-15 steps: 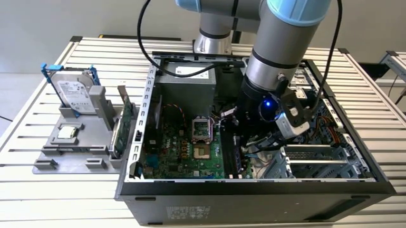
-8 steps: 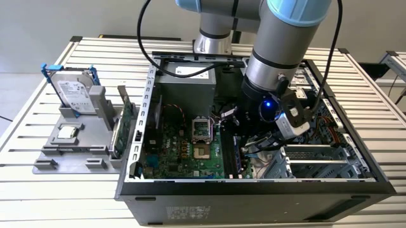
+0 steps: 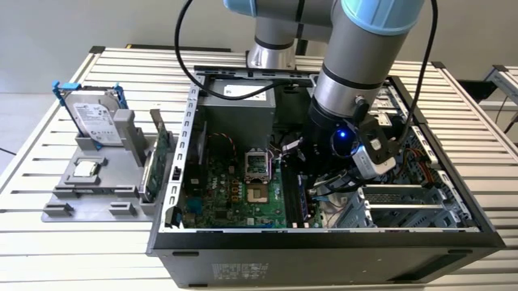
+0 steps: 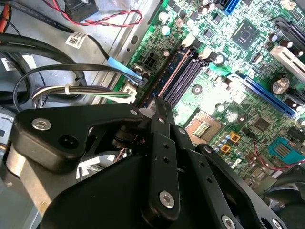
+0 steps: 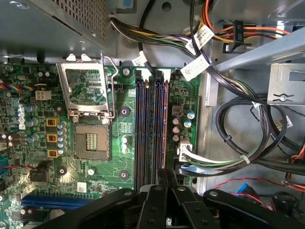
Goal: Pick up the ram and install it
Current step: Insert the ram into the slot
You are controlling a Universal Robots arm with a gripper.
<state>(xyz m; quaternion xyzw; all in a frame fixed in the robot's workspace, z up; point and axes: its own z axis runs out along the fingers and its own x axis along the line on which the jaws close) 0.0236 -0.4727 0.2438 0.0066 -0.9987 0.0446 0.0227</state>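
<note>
In both wrist views my claw (image 5: 164, 179) sits low over the motherboard (image 5: 95, 124), its fingers pinched together on the top edge of the ram (image 4: 164, 64), which stands upright in the outermost of the memory slots (image 5: 143, 129). Just beyond lie the open CPU socket (image 5: 88, 112) and cable bundles (image 5: 238, 124). In the exterior view, the computer case (image 3: 324, 248) rests on the slatted tabletop (image 3: 48, 254), a hard drive (image 3: 93, 118) well apart.

A slatted metal table (image 3: 97, 242) bears the computer case (image 3: 324, 254) and a grey holder (image 3: 89, 200).
</note>
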